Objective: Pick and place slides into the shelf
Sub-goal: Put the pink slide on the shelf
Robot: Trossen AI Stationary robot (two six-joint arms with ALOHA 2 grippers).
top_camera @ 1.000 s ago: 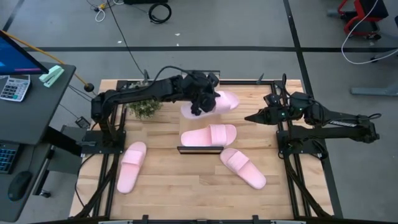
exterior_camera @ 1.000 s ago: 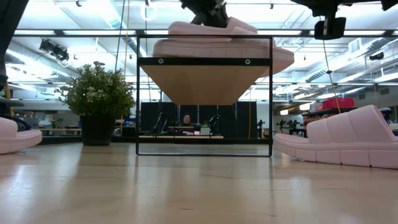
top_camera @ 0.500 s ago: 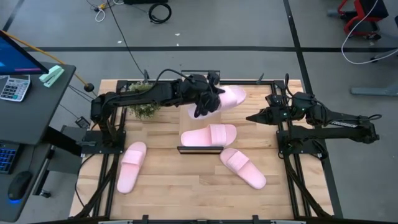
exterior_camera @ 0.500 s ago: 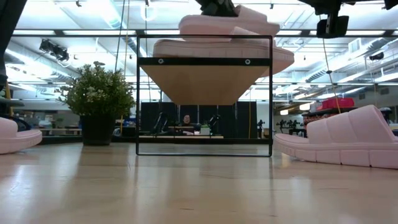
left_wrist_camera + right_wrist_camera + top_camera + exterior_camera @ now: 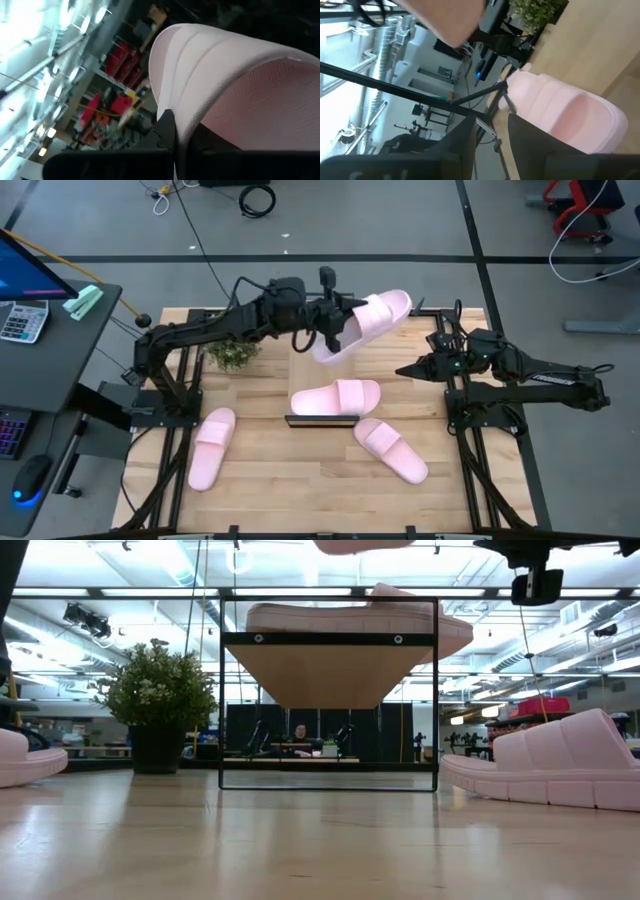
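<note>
My left gripper (image 5: 333, 332) is shut on a pink slide (image 5: 368, 320), held high over the table's far middle; only the slide's underside (image 5: 365, 544) shows at the low view's top edge. A second slide (image 5: 337, 396) lies flat on the shelf (image 5: 320, 421), a wood plank in a black frame (image 5: 330, 665). Two more slides rest sole-down on the table, one near left (image 5: 211, 446) and one near right (image 5: 390, 450). My right gripper (image 5: 405, 368) waits open right of the shelf, holding nothing. My left gripper holds the slide at its wide strap (image 5: 200, 100), by the strap's edge that faces the arm. The fingers (image 5: 167, 131) come level from the table's left. The slide is lifted clear and tilted, its free end (image 5: 400, 302) up toward the far right.
A small potted plant (image 5: 232, 352) stands at the table's far left, under the left arm. The black frame rails run along the table's left and right sides. Bare wood (image 5: 300, 480) lies along the near edge between the two loose slides.
My left gripper has risen and tipped up to level, rolling as it went, still shut on the slide. The slide has gone up and a little toward the far right, from just above the shelf's slide to well clear of it, and now slants.
</note>
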